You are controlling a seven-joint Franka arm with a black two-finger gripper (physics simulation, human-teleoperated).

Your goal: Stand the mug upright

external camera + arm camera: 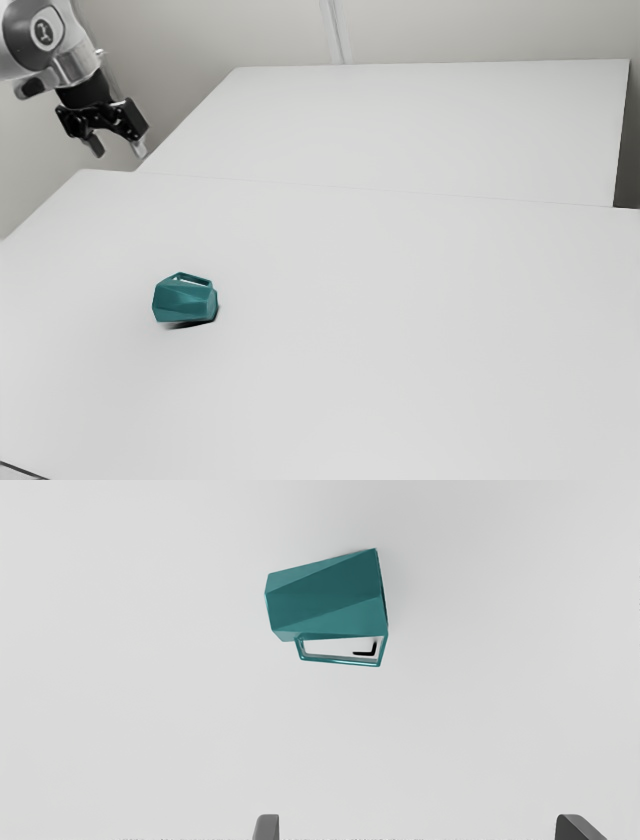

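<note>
My gripper (118, 148) hangs in the air at the exterior view's upper left, well apart from the mug and above table height. A teal faceted mug (184, 299) lies on its side on the white table, toward the exterior view's left. In the wrist view the gripper (417, 827) stands open, its two fingertips wide apart with nothing between them. The mug (325, 597) lies ahead of the fingertips there, with its angular handle on the side facing them. Its inside is hidden.
The white table (400, 330) spreads under the mug. Beyond a thin seam, another white surface (420, 125) reaches back toward a pale wall. A dark line crosses the exterior view's lower left corner.
</note>
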